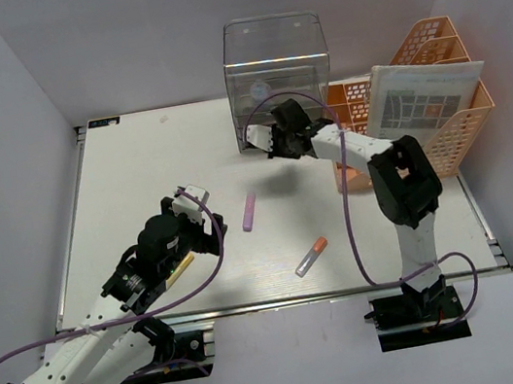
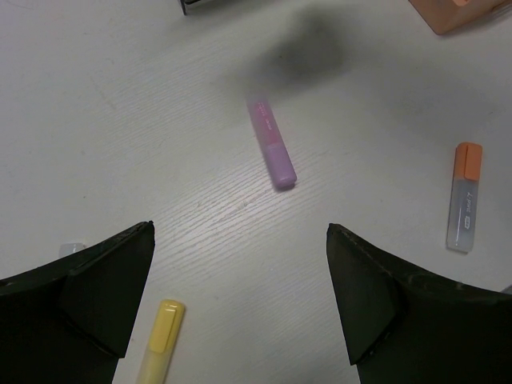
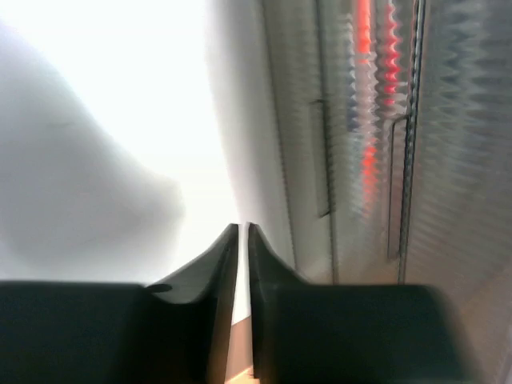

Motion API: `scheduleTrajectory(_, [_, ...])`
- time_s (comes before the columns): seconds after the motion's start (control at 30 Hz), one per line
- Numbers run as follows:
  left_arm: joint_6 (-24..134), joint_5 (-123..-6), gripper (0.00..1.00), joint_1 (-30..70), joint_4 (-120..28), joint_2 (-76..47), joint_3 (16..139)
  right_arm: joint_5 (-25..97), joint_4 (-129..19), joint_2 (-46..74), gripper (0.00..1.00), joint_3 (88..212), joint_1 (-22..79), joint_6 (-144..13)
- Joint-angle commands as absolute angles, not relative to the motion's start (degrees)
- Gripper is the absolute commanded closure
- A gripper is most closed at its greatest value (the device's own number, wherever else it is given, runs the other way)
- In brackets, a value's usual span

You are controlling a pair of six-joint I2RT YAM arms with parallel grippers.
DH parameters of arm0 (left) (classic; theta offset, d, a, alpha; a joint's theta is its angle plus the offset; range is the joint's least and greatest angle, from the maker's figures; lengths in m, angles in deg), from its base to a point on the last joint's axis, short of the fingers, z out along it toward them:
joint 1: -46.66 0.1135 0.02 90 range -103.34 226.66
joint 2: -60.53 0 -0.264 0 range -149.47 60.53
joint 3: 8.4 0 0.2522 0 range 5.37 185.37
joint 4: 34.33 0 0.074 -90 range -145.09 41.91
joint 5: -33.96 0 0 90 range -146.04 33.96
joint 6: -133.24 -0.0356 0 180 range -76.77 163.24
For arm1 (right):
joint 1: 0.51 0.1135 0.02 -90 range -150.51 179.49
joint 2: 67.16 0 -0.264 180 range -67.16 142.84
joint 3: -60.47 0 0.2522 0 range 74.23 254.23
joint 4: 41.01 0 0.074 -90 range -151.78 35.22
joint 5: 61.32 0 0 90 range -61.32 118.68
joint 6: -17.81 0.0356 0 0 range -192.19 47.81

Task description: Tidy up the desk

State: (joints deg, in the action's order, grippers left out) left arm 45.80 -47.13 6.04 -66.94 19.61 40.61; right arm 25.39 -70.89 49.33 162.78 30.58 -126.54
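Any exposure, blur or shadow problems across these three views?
Right wrist: the upper left is blown out to white, and the clear drawer box is smeared and rippled, out of focus. Left wrist: in focus, with the purple highlighter crisp and one soft dark shadow on the desk at top centre. Top external: evenly lit, no glare, the same soft shadow in front of the drawer box.

Three markers (image 2: pixel 272 154), one clear drawer box (image 1: pixel 275 61), one orange rack (image 1: pixel 461 148).

Left arm (image 1: pixel 95 342) extended low and forward, left gripper (image 2: pixel 240 236) with jaws spread wide; right arm (image 1: pixel 404 187) bent at the elbow, reaching forward-left, right gripper (image 3: pixel 242 232) with jaws all but closed.
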Motion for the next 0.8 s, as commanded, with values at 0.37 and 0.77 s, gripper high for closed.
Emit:
scheduleTrajectory(0.37, [59.2,-55.9,0.02,6.1,-55.6,14.8,40.2,42.8,-65.8,17.3,1.00,144.2,23.0,-88.2])
scheduleTrajectory(0.77, [92.1,-58.9,0.27,6.1,-15.4,-19.8,43.9,59.3,-61.7,-1.9,0.36,130.4,13.9,-81.5])
